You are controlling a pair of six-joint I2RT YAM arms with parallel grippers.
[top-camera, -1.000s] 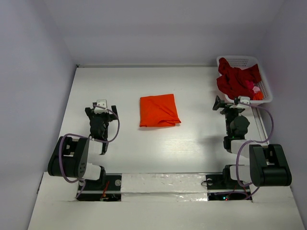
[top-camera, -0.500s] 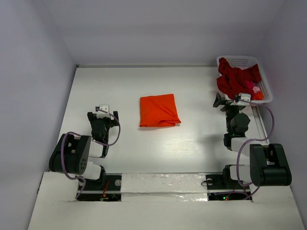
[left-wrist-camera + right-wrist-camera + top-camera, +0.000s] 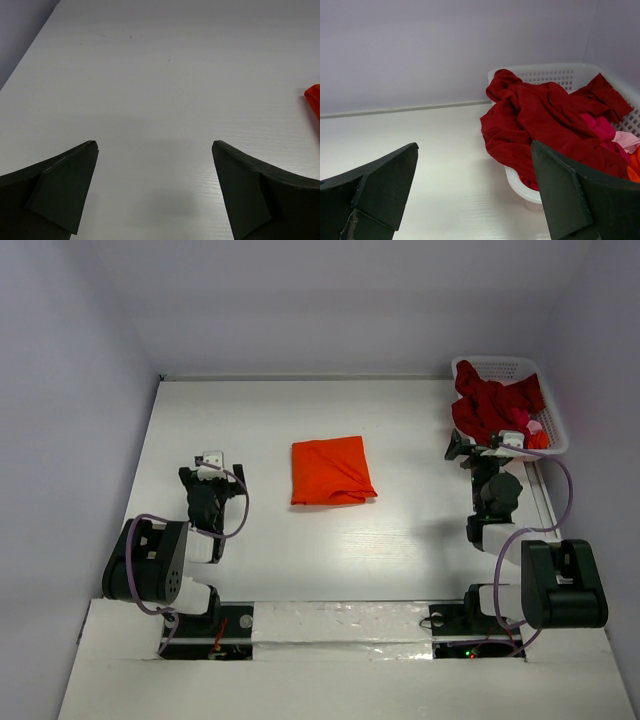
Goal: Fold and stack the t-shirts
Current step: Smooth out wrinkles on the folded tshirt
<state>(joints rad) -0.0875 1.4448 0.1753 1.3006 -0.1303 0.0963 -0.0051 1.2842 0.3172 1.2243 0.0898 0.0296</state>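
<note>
A bright orange-red t-shirt (image 3: 333, 470) lies folded into a flat square at the middle of the table; its edge (image 3: 314, 100) shows at the right of the left wrist view. Dark crimson t-shirts (image 3: 488, 405) (image 3: 545, 120), with bits of pink, are heaped in the basket and spill over its near rim. My left gripper (image 3: 211, 468) (image 3: 154, 145) hovers open over bare table, left of the folded shirt. My right gripper (image 3: 483, 450) (image 3: 474, 146) is open just in front of the basket's near corner, with nothing between its fingers.
The white lattice basket (image 3: 510, 368) (image 3: 555, 75) stands at the back right corner against the wall. Grey walls enclose the table at the back and on both sides. A taped strip (image 3: 340, 622) runs between the arm bases.
My right gripper has edged a little farther toward the basket. My left gripper drew back slightly, then returned forward. Both stayed open; the shirts have not moved.
</note>
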